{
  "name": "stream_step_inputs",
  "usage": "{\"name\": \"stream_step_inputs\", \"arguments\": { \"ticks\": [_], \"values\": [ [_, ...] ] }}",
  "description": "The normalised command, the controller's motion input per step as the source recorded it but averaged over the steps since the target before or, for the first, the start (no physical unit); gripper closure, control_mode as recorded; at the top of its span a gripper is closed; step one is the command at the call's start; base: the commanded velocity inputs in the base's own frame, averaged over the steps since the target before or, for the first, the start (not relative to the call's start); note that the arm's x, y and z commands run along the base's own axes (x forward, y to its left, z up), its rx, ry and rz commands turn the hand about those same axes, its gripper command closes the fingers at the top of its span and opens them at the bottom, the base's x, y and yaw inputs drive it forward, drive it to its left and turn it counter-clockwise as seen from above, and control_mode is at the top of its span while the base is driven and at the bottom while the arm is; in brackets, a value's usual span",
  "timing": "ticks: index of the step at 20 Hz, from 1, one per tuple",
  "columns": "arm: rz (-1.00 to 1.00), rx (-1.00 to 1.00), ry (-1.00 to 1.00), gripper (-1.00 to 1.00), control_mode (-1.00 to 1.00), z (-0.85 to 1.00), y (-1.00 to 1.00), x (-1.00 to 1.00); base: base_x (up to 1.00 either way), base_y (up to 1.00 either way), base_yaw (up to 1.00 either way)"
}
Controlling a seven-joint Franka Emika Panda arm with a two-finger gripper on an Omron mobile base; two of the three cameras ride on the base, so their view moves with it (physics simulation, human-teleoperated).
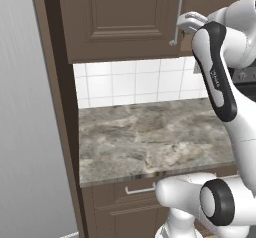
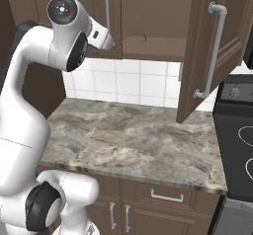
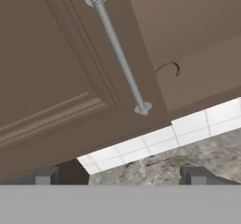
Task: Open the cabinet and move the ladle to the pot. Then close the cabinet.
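Observation:
The cabinet (image 1: 120, 17) is dark brown. Its left door (image 3: 61, 72) is closed, with a long silver bar handle (image 3: 120, 56). Its right door (image 2: 200, 56) stands swung open toward me. Inside the open half, a thin dark curved piece of the ladle (image 3: 172, 68) shows low in the compartment, also seen as a small curve on the ladle (image 2: 143, 37) from the right base. My gripper (image 3: 120, 176) is open and empty, raised just below and in front of the left door's handle (image 2: 107, 12), apart from it. The pot is out of view.
A grey marble counter (image 1: 150, 137) lies below, backed by white tiles (image 2: 128, 81). A black stove (image 2: 237, 130) adjoins it on the right. Lower cabinets with a drawer (image 2: 165, 194) sit under the counter. A tall brown panel (image 1: 55, 107) bounds the left.

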Motion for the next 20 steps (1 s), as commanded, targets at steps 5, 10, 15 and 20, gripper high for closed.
{"name": "stream_step_inputs", "arguments": {
  "ticks": [5, 10, 15, 20],
  "values": [
    [0.00, 0.00, 0.00, -1.00, -1.00, 0.00, 0.00, 0.23, 0.00, 0.00, 0.00],
    [0.00, 0.00, 0.00, -1.00, -1.00, 0.00, -0.02, 0.12, 0.00, 0.00, 0.00],
    [0.03, 0.00, 0.00, -1.00, -1.00, -0.01, -0.07, 0.17, 0.00, 0.00, 0.00],
    [0.06, 0.00, 0.00, -1.00, -1.00, -0.02, -0.23, 0.17, 0.00, 0.00, 0.00]
  ]
}}
